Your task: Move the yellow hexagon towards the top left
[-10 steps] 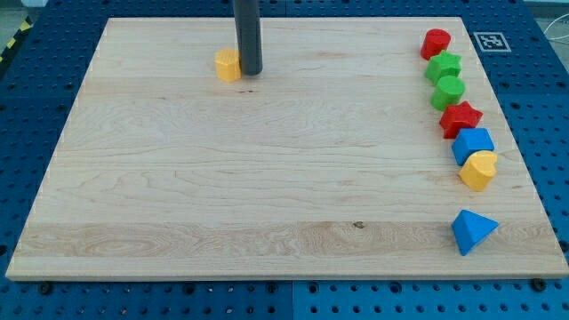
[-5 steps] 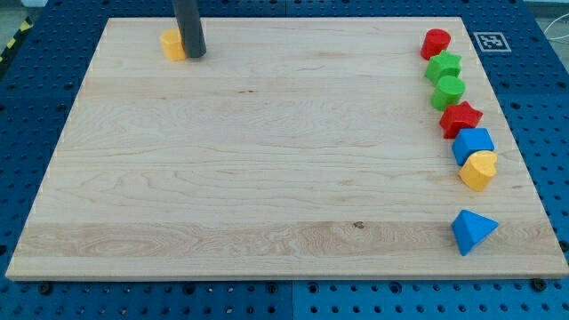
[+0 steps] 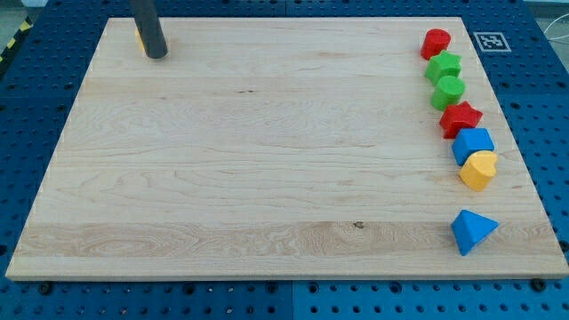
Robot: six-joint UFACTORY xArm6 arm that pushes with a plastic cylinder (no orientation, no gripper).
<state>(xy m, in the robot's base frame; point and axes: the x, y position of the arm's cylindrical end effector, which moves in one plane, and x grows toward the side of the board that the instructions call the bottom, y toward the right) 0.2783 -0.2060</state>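
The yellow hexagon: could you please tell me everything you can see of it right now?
Only a thin yellow-orange sliver of the yellow hexagon shows, at the board's top-left corner. The rod hides the rest, so its shape cannot be made out. My tip sits right against its right side, apparently touching. It lies far from all other blocks.

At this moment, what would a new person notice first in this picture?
First, the dark rod near the view's top left corner of the wooden board: my tip almost hides the yellow hexagon, only a sliver showing on its left side. Next, the column of blocks along the view's right edge, from the red block at the top down to the blue block, set apart below.
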